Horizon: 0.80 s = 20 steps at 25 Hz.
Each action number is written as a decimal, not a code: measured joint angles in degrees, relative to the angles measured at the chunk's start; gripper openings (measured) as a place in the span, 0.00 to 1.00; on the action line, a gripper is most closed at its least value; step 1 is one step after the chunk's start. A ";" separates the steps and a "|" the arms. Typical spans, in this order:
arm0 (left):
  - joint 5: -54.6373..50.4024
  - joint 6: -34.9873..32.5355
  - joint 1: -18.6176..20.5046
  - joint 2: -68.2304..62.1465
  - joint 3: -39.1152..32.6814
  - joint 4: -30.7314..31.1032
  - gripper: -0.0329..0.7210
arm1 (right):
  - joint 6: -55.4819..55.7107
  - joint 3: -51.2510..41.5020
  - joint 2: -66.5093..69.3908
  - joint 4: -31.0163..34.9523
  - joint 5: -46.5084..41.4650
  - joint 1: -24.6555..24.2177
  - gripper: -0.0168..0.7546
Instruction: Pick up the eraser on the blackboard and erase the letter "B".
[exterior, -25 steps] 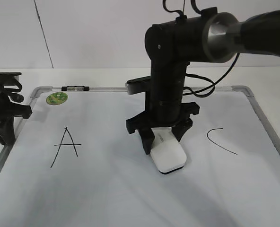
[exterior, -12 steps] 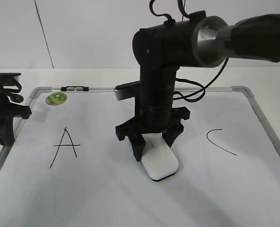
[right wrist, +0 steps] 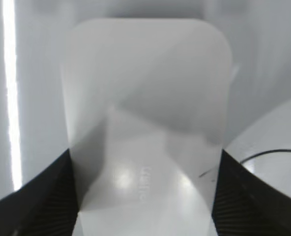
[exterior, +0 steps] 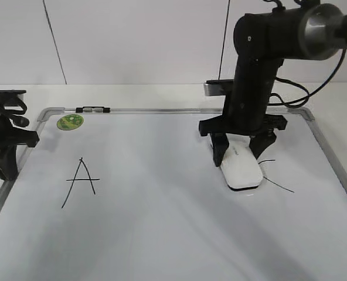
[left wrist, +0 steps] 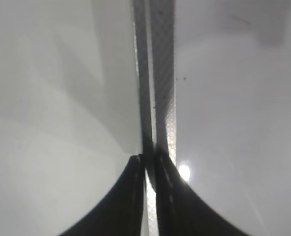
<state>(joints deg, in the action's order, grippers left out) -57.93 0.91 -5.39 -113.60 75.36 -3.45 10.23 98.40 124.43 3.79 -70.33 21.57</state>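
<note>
Clamped on the eraser [exterior: 241,168], the right tool [exterior: 242,153] is seen pressing it flat on the blackboard [exterior: 162,234], with the fingers gripping its two long sides in the right wrist view. The eraser [right wrist: 145,118] now lies at the right of the board, its lower edge just touching the left end of the curved "C" [exterior: 277,182].

Compared with half a second ago, arm and eraser have been swept well to the right, from the board's middle to the edge of the "C". A second ago the eraser stood at the middle as well, slightly further right than at the half-second mark, so a back-and-forth wiping stroke is suggested.

No trace of the letter "B" is visible between the "A" [exterior: 81,181] and the "C"; that stretch of board is bare. The erasing is therefore judged to be done or nearly so, and any further rightward travel would risk smearing the "C".

The left tool [left wrist: 153,196] is seen resting over the board's left frame [left wrist: 160,73], its fingers drawn close together with nothing between them.
</note>
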 joint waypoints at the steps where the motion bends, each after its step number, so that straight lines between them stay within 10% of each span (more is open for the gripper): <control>1: 0.00 0.00 0.00 0.00 0.00 0.00 0.09 | 0.00 0.44 0.14 -0.41 0.00 -0.53 0.72; 20: -0.13 0.00 0.00 0.00 0.00 0.00 0.09 | -1.01 8.71 4.80 -0.22 -0.83 9.03 0.72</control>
<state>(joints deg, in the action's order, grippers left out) -58.07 0.91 -5.39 -113.60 75.36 -3.45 9.23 107.10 129.23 3.56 -71.16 30.60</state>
